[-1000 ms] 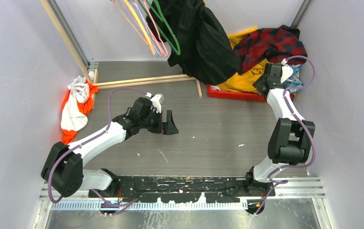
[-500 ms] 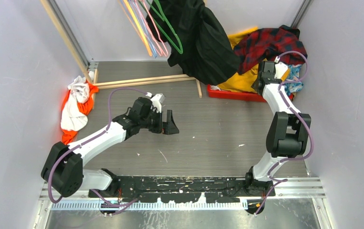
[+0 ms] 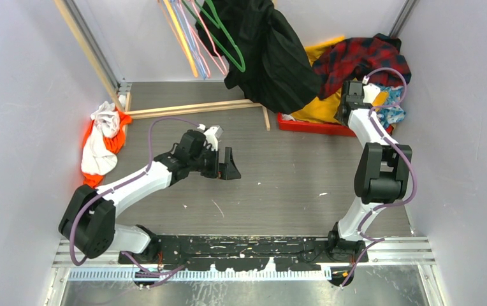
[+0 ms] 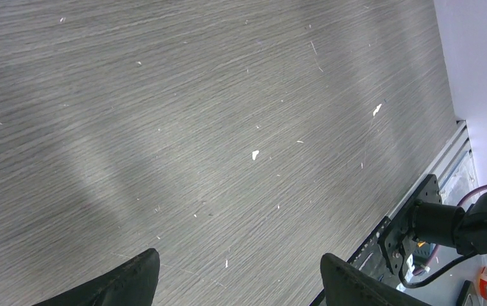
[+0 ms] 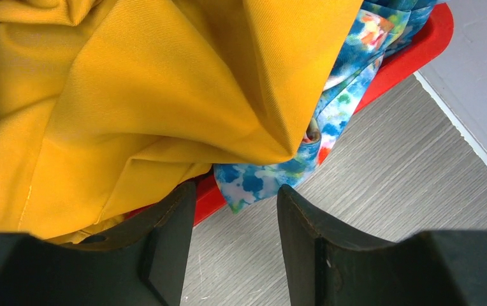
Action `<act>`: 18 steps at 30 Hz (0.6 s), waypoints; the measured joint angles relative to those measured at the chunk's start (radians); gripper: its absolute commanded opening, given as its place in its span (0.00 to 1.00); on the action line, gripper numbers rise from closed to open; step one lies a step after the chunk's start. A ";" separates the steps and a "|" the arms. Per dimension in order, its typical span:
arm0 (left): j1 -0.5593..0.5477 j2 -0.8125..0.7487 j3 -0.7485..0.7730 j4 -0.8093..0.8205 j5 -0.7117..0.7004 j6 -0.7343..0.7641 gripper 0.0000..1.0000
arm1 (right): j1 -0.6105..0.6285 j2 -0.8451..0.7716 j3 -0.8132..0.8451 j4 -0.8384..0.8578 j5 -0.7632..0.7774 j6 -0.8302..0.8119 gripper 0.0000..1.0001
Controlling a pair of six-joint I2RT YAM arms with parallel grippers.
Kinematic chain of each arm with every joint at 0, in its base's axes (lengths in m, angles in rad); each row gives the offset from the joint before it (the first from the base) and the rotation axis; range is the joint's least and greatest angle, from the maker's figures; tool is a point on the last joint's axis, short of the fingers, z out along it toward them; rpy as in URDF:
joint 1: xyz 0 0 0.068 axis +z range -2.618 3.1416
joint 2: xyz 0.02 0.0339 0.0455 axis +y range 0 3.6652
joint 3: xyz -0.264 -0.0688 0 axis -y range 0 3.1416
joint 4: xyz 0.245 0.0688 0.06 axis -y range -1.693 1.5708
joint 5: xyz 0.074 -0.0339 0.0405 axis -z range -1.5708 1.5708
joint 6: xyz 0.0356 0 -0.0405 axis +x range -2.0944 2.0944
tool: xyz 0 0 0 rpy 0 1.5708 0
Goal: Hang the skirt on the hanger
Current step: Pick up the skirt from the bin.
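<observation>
At far-right bench [image 3: 292, 178] corner: blue flower-printed thin skirt [image 5: 260, 178] over red plastic tray [image 5: 429, 35] rim, under yellow cloth garment [image 5: 132, 95].
Right gripper [image 5: 236, 197]: jaws half open, empty, beside skirt hem.
Left gripper [image 4: 238, 277]: jaws wide, empty.
Progress: none; grasp and hanging left.

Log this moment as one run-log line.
phase: pre-grasp | right gripper: open, facing skirt corner below yellow garment | left gripper: open, above table | status: skirt not yet hung
</observation>
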 measured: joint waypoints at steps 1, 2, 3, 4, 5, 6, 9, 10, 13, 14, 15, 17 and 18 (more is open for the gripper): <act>0.000 0.004 0.000 0.002 0.002 0.000 0.93 | 0.000 0.000 0.000 0.000 0.003 -0.001 0.51; 0.000 0.007 0.000 0.003 0.004 0.000 0.93 | 0.000 0.000 0.000 0.000 0.007 -0.003 0.50; 0.000 0.009 0.000 0.005 0.005 0.000 0.93 | 0.001 0.001 0.000 0.000 0.011 -0.005 0.49; 0.000 0.009 0.000 0.006 0.007 0.000 0.93 | 0.002 0.002 0.000 0.000 0.014 -0.006 0.48; 0.000 0.009 0.000 0.006 0.008 0.000 0.93 | 0.002 0.005 0.000 0.000 0.019 -0.008 0.48; 0.000 0.009 0.000 0.007 0.008 0.000 0.92 | 0.002 0.009 0.002 -0.001 0.024 -0.010 0.48; 0.000 0.009 0.000 0.009 0.008 0.000 0.92 | 0.002 0.031 0.011 -0.004 0.035 -0.019 0.48; 0.000 0.009 0.000 0.009 0.008 0.000 0.92 | 0.002 0.038 0.011 -0.005 0.039 -0.022 0.48; 0.000 0.009 0.000 0.010 0.010 0.000 0.92 | 0.002 0.048 0.011 -0.011 0.047 -0.026 0.46; 0.000 0.009 0.000 0.010 0.010 0.000 0.92 | 0.002 0.049 0.011 -0.011 0.050 -0.026 0.44; 0.000 0.009 0.000 0.010 0.011 0.000 0.92 | 0.002 0.050 0.011 -0.011 0.053 -0.027 0.39; 0.000 0.009 0.000 0.011 0.012 0.000 0.92 | 0.002 0.050 0.011 -0.011 0.058 -0.029 0.29; 0.000 0.009 0.000 0.012 0.013 0.000 0.92 | 0.002 0.050 0.011 -0.011 0.061 -0.031 0.24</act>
